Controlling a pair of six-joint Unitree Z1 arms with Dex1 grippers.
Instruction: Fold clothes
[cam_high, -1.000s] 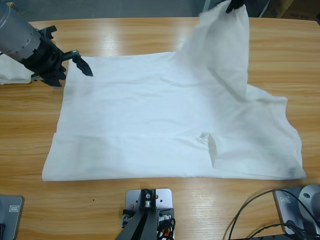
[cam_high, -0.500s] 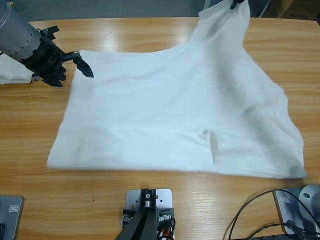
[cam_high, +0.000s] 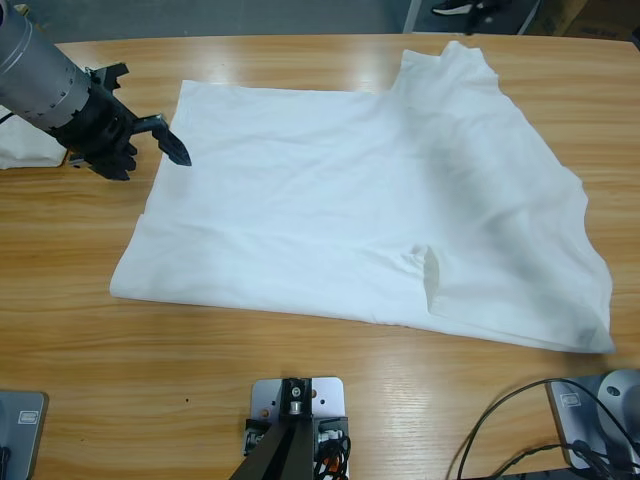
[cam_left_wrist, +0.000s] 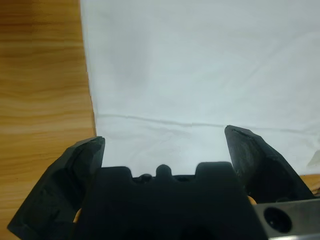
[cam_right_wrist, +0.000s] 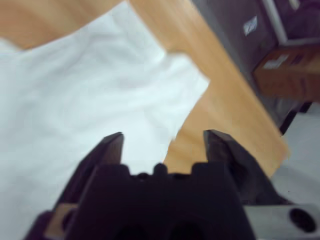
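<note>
The big, thin white T-shirt (cam_high: 370, 220) lies spread out on the long wooden table (cam_high: 300, 400), and nothing is holding it.

The shirt covers the middle of the table, with one sleeve (cam_high: 455, 70) pointing to the far edge and some soft wrinkles near the right side. It looks laid out flat so that it can be folded, and the near side has already been folded over. The left gripper (cam_high: 165, 140) hangs just beside the shirt's left edge, and its two black jaws are wide apart with nothing between them; it seems ready to pinch that edge. The right gripper (cam_right_wrist: 162, 142) is up by the far sleeve, looking down at the cloth and the table's edge, and its jaws are apart and empty too.
</note>
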